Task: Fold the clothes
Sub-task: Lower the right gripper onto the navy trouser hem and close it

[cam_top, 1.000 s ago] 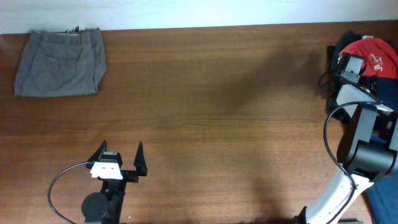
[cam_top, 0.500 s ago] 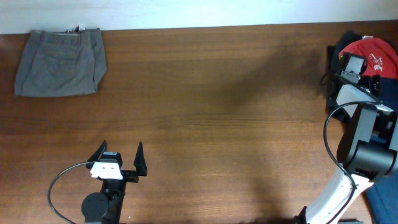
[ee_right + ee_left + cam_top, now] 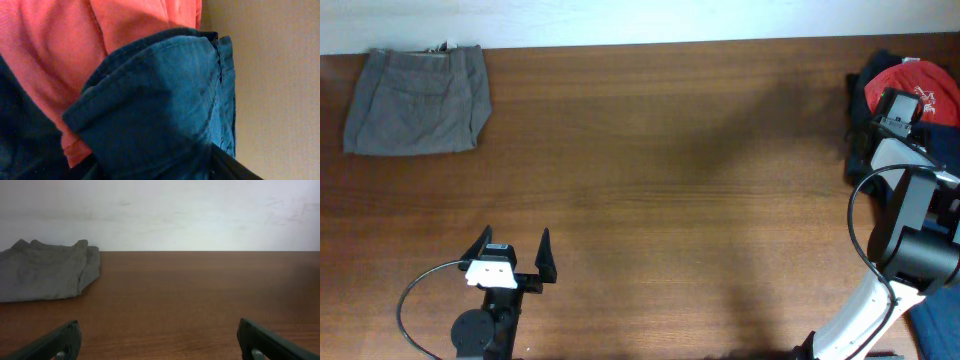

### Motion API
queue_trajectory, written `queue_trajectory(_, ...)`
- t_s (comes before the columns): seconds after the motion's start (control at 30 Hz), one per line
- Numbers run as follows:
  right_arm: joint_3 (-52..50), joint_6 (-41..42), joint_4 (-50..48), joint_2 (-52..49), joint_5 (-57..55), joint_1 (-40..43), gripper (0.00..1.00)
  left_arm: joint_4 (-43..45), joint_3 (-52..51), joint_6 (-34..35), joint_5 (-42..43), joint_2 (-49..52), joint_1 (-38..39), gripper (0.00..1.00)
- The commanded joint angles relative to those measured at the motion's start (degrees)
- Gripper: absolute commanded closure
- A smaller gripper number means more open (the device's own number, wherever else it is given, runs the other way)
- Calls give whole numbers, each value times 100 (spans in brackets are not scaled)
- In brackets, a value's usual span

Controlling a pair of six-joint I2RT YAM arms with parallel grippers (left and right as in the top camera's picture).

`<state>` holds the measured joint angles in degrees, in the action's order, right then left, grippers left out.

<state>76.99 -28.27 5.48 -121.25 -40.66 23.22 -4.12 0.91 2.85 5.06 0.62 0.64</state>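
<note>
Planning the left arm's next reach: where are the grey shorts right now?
Overhead, the grey shorts lie in the far left corner of the table by the back edge, well ahead of the open left claw.

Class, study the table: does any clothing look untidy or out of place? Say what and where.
The grey shorts lie neatly folded at the far left. At the right end of the table, the red T-shirt and dark blue shorts sit crumpled in one heap.

The brown wooden table [image 3: 660, 180] showed a streaked reddish grain and met, along its far edge, a pale whitish wall [image 3: 175, 210] marked with faint scuffs and smudges near its top.
</note>
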Motion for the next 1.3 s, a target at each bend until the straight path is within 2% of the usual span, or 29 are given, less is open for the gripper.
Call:
queue_trajectory(0.0, 92, 63, -42, -94, -105, -72, 45, -4, -44, 13, -57, -26, 22, 1)
queue_trajectory(0.2, 94, 63, -59, -94, -166, -170, 44, -4, -44, 13, -57, -26, 22, 1)
queue_trajectory(0.23, 94, 63, -63, -94, -184, -186, 37, -4, -44, 15, -57, -26, 22, 1)
queue_trajectory(0.3, 94, 63, -98, -94, -208, -210, 34, -4, -44, 13, -57, -26, 22, 1)
queue_trajectory(0.57, 94, 63, -94, -94, -208, -219, 36, -2, -44, 15, -57, -26, 22, 1)
queue_trajectory(0.63, 92, 63, -57, -94, -205, -214, 41, -4, -44, 13, -57, -26, 22, 1)
queue_trajectory(0.77, 92, 66, -52, -94, -197, -221, 60, -4, -44, 13, -57, -26, 22, 1)
queue_trajectory(1.03, 92, 116, 13, -94, -138, -223, 63, -4, -44, 13, -57, -26, 22, 1)
queue_trajectory(1.07, 92, 116, 13, -94, -140, -223, 72, -2, -44, 13, -57, -26, 22, 1)
queue_trajectory(1.1, 92, 133, 9, -94, -142, -225, 76, -4, -44, 15, -57, -26, 22, 1)
queue_trajectory(1.2, 94, 280, 7, -76, -260, -227, 96, -4, -44, 15, -57, -26, 22, 1)
queue_trajectory(1.27, 94, 621, 11, -15, -382, -227, 96, -4, -44, 13, -57, -26, 22, 1)
